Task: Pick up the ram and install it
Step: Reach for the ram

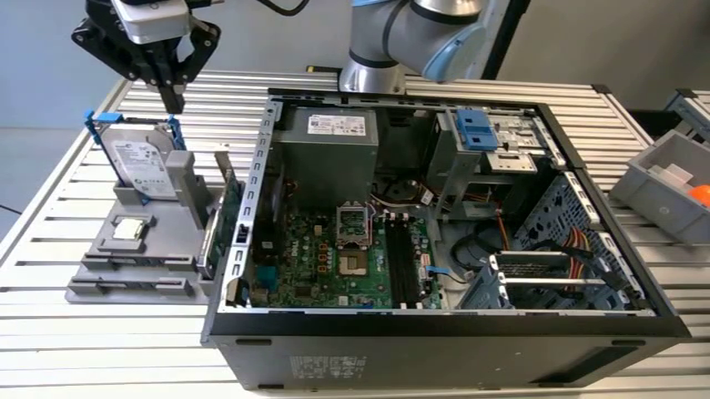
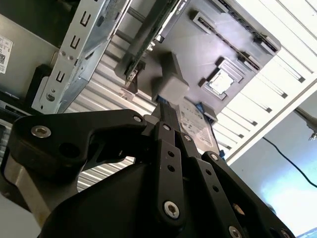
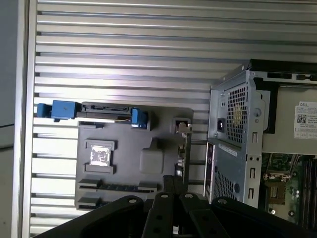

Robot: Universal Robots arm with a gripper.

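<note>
The gripper [image 1: 172, 101] hangs with its black fingers drawn together to a point, gripping nothing; it sits above the top edge of the blue-framed hard drive [image 1: 145, 166], apart from it; the drive stands upright in the grey parts holder [image 1: 100, 287], with the square processor chip [image 1: 131, 229] lying flat just in front. The ram [image 1: 219, 212] stands on its long edge in the long slots at the holder's front, in front of the processor chip; the gripper is not touching it. Inside the case, the dark memory slots [image 1: 404, 262] on the motherboard look unfilled; I judge that neither the pick-up nor the installation is done yet.
</note>
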